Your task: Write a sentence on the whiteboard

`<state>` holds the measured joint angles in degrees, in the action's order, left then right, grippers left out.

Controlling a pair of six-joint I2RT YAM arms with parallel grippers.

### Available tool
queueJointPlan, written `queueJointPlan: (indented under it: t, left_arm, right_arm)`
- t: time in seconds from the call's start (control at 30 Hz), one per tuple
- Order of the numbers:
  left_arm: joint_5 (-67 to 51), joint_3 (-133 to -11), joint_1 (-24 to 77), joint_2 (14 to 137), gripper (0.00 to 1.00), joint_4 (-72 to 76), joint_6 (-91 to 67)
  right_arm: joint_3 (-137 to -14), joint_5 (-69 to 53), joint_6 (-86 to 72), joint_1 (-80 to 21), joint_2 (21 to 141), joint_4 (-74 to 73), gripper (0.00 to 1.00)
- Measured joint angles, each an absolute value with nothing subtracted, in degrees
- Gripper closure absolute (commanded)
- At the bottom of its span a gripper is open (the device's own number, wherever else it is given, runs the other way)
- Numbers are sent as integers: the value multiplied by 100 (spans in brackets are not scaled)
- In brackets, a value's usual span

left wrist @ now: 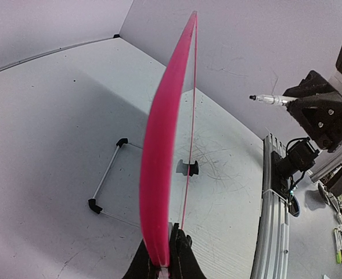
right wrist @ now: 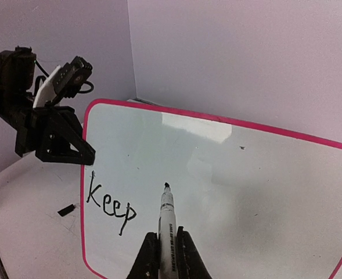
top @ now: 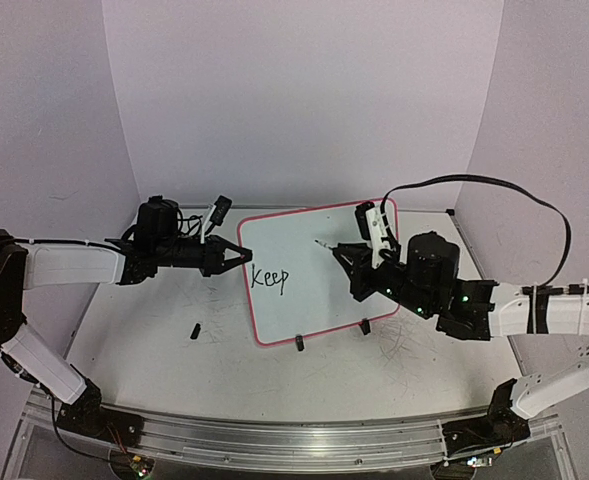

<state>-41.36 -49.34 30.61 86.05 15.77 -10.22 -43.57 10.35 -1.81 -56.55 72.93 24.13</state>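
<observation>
Two tools at a pink-bordered whiteboard bearing one written word.

At the left of the top view, the left tool (top: 242,256) is clenched on the left edge of the rectangular white whiteboard with rounded corners and a thin pink-red border (top: 314,300). The board sits tilted at the middle of the scratched grey-white table (top: 134,340), with two small black clip feet (top: 300,343) at its lower edge. A small black piece (top: 194,329) lies on the table, lower left of the board. Near the board's left side stands the black handwritten word "Keep" (top: 270,278). To the right, the right tool (top: 342,254) grasps a slim white marker with a black tip (right wrist: 167,221), pointing right of the word; whether the tip touches cannot be told.
</observation>
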Motion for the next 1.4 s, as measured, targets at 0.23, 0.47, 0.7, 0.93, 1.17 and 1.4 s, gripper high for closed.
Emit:
queueJointPlan:
  t: [0.23, 0.47, 0.7, 0.93, 1.17, 1.4]
  left_arm:
    - [-4075, -4915, 3066, 8572, 100, 1504, -980]
    - [-4030, -4890, 3087, 8514, 100, 1466, -939]
    - [-3992, -4895, 3090, 8514, 100, 1439, -923]
    - [-3979, -4947, 3100, 8514, 100, 1340, -888]
    - [-3935, -5025, 3119, 8514, 100, 1185, -840]
    - [-3890, -5061, 3168, 8514, 100, 1133, -765]
  right_arm:
    - [-4476, 928, 105, -5655, 7643, 2136, 100]
    - [-4735, 495, 155, -5655, 7837, 1959, 100]
    - [-4735, 331, 154, -5656, 7860, 1918, 100]
    - [-4818, 353, 154, -5786, 8139, 1877, 100]
    - [-4856, 325, 150, -5881, 8274, 1885, 100]
    - [-4854, 502, 148, -5920, 8278, 1988, 100]
